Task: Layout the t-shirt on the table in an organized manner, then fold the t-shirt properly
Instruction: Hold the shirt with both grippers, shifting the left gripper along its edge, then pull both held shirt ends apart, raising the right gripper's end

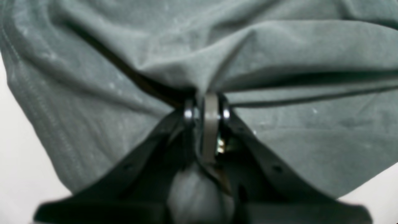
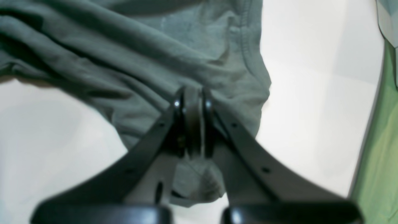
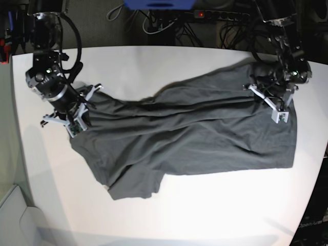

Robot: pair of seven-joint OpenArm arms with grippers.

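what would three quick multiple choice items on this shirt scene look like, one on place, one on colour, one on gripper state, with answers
1. Where does the t-shirt lie?
A. spread across the table
B. hanging off the table's edge
C. on the floor

2. What colour is the t-shirt?
A. red
B. white
C. dark grey

3. How does the left gripper stand?
A. wide open above the cloth
B. shut on the t-shirt
C. out of every view

Answers: 1 A, the base view shows the cloth stretched over the white top between both arms. 2 C, it looks charcoal in all three views. 3 B, the left wrist view shows cloth bunched and pinched between its closed fingers.
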